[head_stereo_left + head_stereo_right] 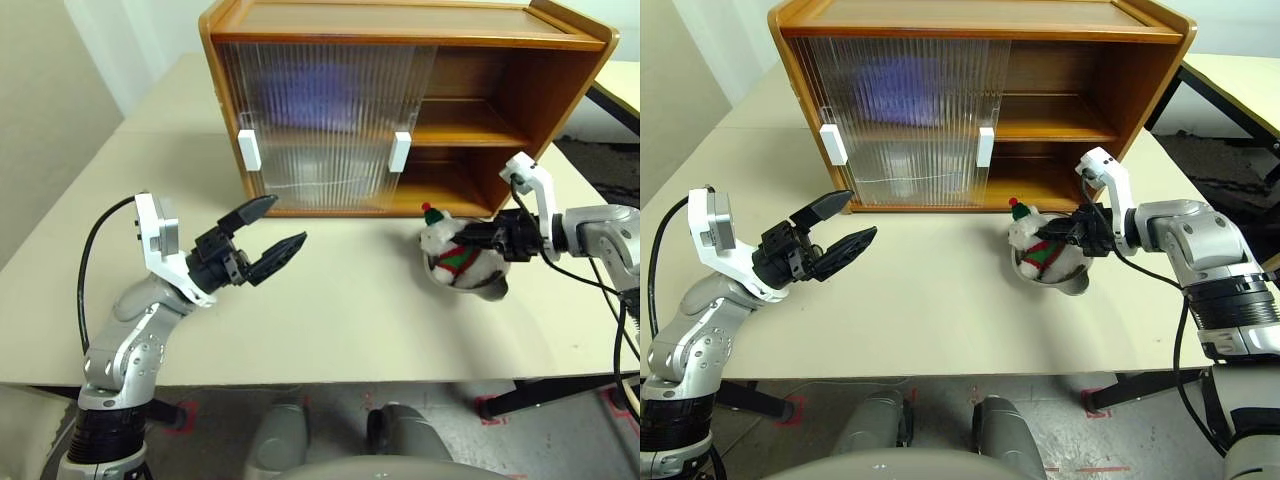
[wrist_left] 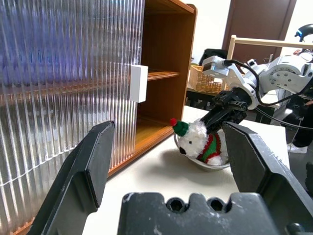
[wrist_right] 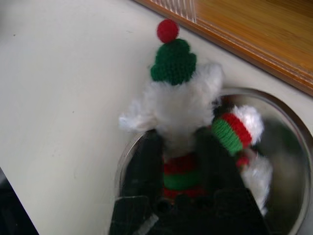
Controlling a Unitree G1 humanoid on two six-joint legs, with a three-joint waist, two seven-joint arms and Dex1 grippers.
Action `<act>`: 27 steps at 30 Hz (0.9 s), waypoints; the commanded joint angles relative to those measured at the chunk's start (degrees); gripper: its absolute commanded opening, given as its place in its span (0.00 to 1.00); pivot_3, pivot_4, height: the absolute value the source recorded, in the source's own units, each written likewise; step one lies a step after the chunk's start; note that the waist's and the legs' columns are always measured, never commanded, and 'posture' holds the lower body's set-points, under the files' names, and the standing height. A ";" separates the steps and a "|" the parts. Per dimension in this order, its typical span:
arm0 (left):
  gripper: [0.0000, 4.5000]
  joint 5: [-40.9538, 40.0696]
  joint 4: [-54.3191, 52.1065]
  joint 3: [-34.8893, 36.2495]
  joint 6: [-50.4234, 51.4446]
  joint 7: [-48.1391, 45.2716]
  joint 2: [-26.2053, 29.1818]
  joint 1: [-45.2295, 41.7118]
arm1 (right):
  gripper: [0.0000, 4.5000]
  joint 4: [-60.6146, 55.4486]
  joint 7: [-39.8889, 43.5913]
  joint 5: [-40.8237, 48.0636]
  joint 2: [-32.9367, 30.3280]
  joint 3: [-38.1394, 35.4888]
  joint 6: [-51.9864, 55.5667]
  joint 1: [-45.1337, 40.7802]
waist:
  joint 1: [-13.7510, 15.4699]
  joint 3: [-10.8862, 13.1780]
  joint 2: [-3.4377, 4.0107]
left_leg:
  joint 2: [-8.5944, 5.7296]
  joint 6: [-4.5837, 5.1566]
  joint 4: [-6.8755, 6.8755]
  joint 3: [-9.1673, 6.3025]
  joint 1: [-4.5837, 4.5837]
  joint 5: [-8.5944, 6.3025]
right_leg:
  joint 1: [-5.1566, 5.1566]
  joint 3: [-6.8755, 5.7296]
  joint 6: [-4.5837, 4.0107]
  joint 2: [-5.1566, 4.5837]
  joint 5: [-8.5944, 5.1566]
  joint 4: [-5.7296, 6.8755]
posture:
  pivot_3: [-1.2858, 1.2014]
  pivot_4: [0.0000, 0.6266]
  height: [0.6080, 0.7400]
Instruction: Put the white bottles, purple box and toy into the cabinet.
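The toy (image 3: 181,103) sits in a metal bowl (image 3: 288,122) on the bench (image 1: 330,300), just before the cabinet (image 1: 540,90). The right gripper (image 3: 180,147) is closed around its scarf (soft, light plush, so the middle should hold best). The left gripper (image 1: 272,235) hangs wide open, empty.

The toy (image 3: 181,105) is white plush with a green hat, a red pompom and red-and-green stripes. It sits in a silver bowl (image 2: 195,161) on the cream desk (image 1: 330,310). The cabinet (image 1: 540,90) is orange-brown wood; its doors (image 1: 320,120) are ribbed and translucent with white handles (image 1: 399,151).
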 commanded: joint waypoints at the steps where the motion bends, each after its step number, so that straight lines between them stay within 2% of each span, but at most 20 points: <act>1: 1.00 0.32 -0.54 -0.08 0.14 0.11 0.46 0.11 | 0.02 -0.53 1.31 0.52 -1.46 -0.55 0.78 0.42 | 0.00 0.00 0.00 | 0.00 0.00 0.00 0.00 0.00 0.00 | 0.00 0.00 0.00 0.00 0.00 0.00 | 0.60 0.00 1.00; 16: 1.00 0.34 -0.30 -0.50 0.41 0.40 0.21 -0.78 | 0.00 -0.91 4.60 4.57 -6.78 -5.19 3.90 -5.29 | -0.02 0.00 0.01 | 0.00 0.01 0.01 0.01 0.01 0.01 | -0.01 -0.02 0.05 0.00 -0.02 0.00 | 0.60 0.00 1.00; 21: 1.00 0.13 -0.63 -0.70 0.79 0.78 0.18 -0.94 | 0.00 1.77 2.67 10.28 -3.38 -12.70 5.01 -12.40 | -0.13 -0.01 0.02 | 0.01 0.01 0.01 0.03 -0.01 0.01 | -0.06 -0.01 -0.01 0.01 0.02 0.00 | 0.60 0.00 1.00; 27: 1.00 -0.16 -0.94 -0.86 1.34 1.88 -0.25 -1.01 | 0.00 8.35 -2.82 7.54 0.79 -15.35 -4.57 -17.01 | 0.06 -0.08 -0.08 | 0.02 0.01 0.01 0.01 -0.02 0.00 | -0.03 -0.05 -0.12 -0.01 0.08 -0.01 | 0.60 0.00 1.00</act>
